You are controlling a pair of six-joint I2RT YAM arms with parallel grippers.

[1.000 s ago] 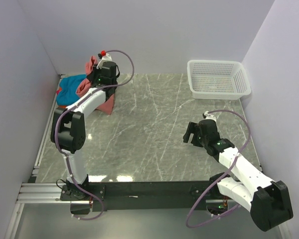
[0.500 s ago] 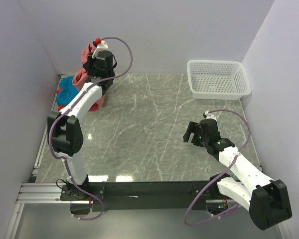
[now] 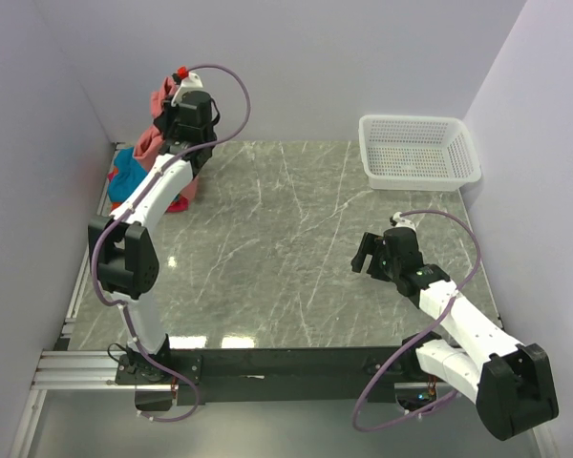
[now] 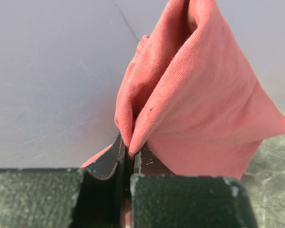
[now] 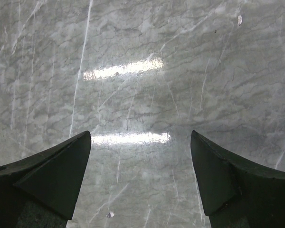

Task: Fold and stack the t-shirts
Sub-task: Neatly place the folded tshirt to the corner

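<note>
Aloft, outstretched left gripper [image 4: 128, 150] pinches salmon-pink t-shirt [image 4: 199, 109].

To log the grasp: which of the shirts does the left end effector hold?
The pink shirt: the left end effector is shut on a fold of it. The teal shirt lies ungripped in the corner.

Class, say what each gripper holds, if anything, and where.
The left gripper pinches a bunched fold of the salmon-pink t-shirt; the right gripper is open, holding nothing.

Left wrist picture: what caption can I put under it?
The left hand pinches a fold of the salmon-pink t-shirt, held up before a pale wall.
</note>
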